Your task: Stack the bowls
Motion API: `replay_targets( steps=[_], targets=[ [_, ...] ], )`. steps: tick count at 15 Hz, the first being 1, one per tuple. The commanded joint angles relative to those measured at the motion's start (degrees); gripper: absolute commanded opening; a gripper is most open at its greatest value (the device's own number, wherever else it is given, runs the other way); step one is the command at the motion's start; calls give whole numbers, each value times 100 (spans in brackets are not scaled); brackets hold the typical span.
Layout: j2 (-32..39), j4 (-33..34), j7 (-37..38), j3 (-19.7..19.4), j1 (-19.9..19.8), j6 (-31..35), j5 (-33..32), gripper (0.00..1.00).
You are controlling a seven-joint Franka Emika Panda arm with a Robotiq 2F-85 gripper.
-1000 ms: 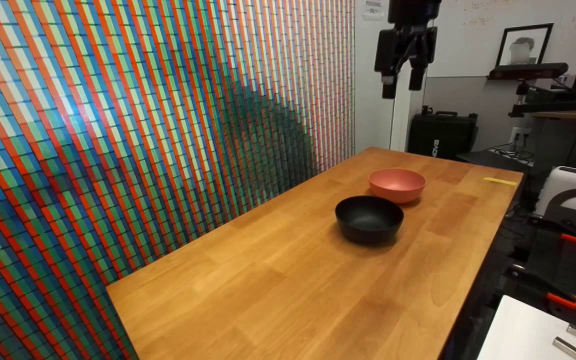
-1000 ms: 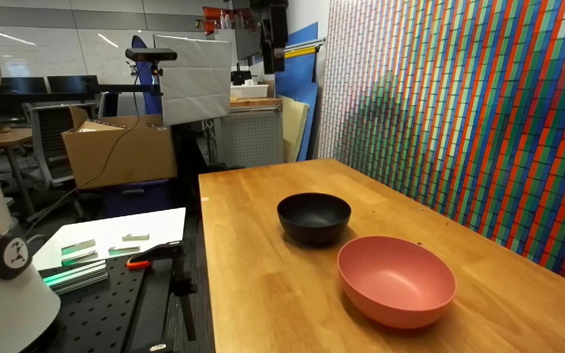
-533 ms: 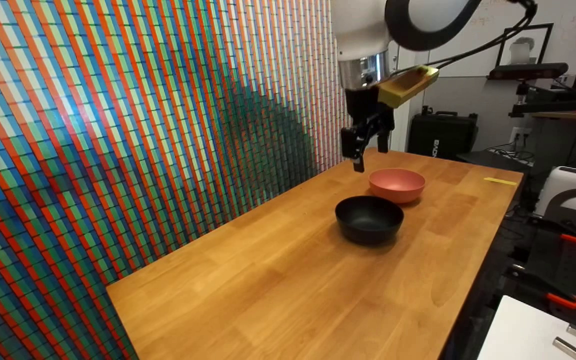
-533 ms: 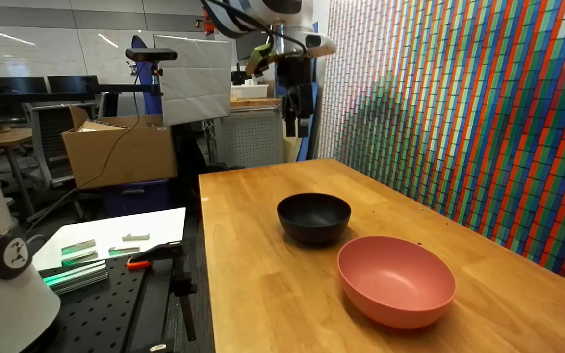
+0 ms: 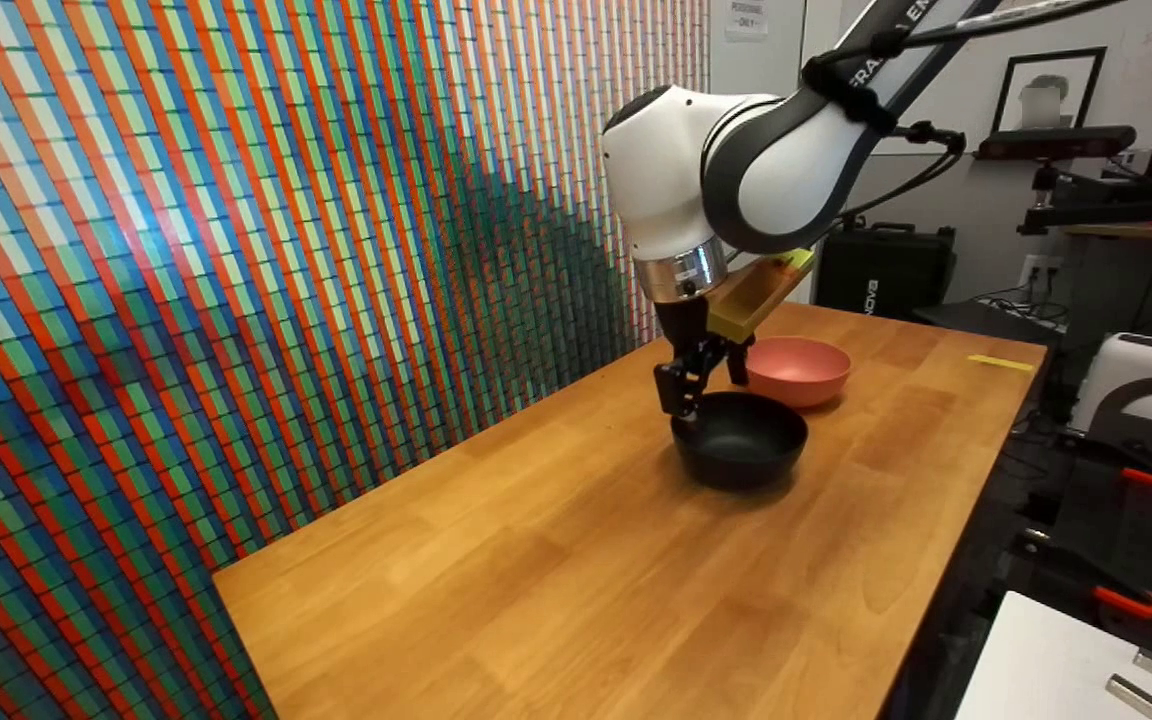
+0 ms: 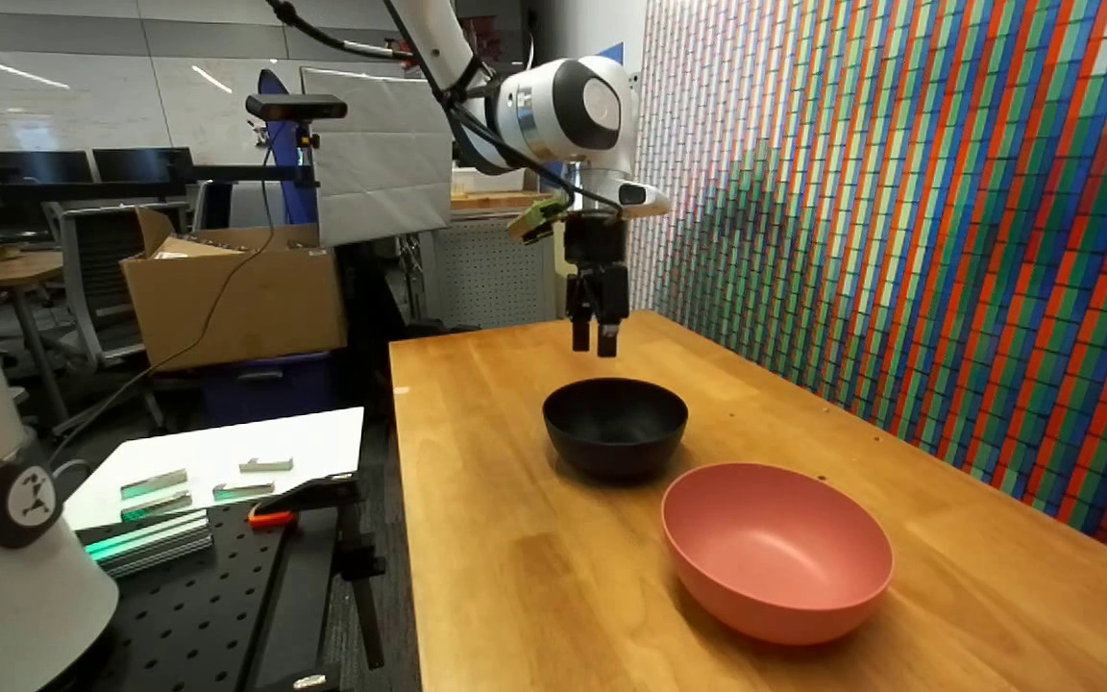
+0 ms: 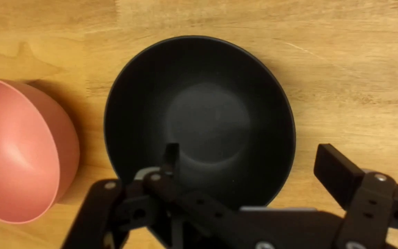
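The glossy black bowl point(image 5: 741, 445) stands upright on the wooden table; it also shows in an exterior view point(image 6: 615, 432) and the wrist view point(image 7: 207, 121). The pink bowl point(image 6: 779, 553) stands upright beside it, apart from it, and shows in an exterior view point(image 5: 801, 372) and at the left of the wrist view point(image 7: 16, 148). My gripper point(image 6: 594, 346) is open and empty above the black bowl's rim. In the wrist view, the gripper point(image 7: 252, 157) has one finger over the bowl's inside and the other past its rim. The fingers hide part of the bowl's near edge.
The wooden table point(image 5: 496, 560) carries both bowls. A colourful tiled wall point(image 6: 899, 240) runs along one long side. A black pegboard stand point(image 6: 179, 615) with a white sheet point(image 6: 227, 442) and metal pieces stands beside the other side, near the robot's base.
My gripper has come down from high above the table to just above the black bowl, and stays open. Both bowls have stayed in place.
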Motion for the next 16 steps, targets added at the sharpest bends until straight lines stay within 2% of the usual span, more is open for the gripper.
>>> replay_targets(
  steps=[1, 10, 11, 16],
  targets=[
    [550, 633, 93, -308, 391, -152, -45, 100],
    [1345, 1559, -25, -602, 793, -504, 40, 100],
    [1055, 1084, -33, -559, 737, -171, 66, 100],
    [1110, 1105, -37, -566, 749, -174, 68, 100]
  ],
)
